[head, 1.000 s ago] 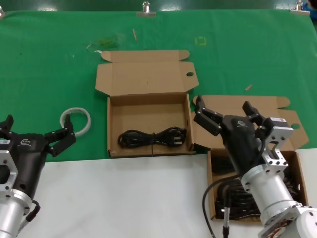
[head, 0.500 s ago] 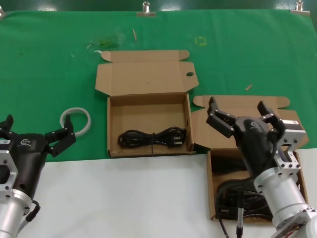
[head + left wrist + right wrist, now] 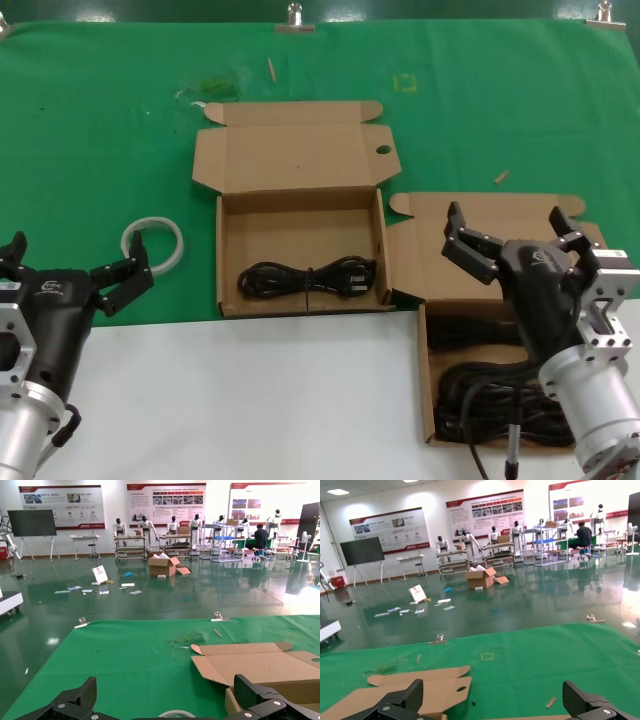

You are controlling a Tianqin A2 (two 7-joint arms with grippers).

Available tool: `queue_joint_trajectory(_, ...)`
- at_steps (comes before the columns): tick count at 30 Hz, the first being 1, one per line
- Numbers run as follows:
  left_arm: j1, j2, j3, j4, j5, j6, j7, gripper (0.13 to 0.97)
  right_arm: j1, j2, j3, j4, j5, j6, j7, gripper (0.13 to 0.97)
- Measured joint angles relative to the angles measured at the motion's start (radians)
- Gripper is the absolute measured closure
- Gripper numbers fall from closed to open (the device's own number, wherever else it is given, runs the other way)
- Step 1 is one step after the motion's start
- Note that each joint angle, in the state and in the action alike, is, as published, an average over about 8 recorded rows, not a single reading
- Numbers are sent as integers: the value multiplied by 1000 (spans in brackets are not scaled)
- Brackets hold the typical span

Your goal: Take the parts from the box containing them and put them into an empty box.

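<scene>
The box containing the parts (image 3: 427, 375) lies open at the near right, with a pile of black cables (image 3: 490, 392) in it. My right gripper (image 3: 507, 225) hovers over its far end and raised lid, open and holding nothing. The other box (image 3: 300, 298) lies open at the centre and holds one coiled black cable (image 3: 308, 278); its lid (image 3: 395, 692) with the round hole (image 3: 461, 689) shows in the right wrist view beyond that gripper (image 3: 492, 702). My left gripper (image 3: 75, 255) waits at the near left, open and empty, also (image 3: 167, 700).
A white tape ring (image 3: 154, 243) lies on the green mat (image 3: 100, 130) just beyond the left gripper. Small wood chips (image 3: 501, 177) lie on the mat near the right box. White tabletop (image 3: 250, 400) fills the near side. Metal clips (image 3: 295, 15) hold the mat's far edge.
My right gripper has moved further right over the right box, staying open. The left arm has not moved.
</scene>
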Motion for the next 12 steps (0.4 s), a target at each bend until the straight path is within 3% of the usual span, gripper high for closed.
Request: queue_joint_trajectory(12,0,0,0,0,0,0,0,132,-21,0,50,7,-74,-25,23,129)
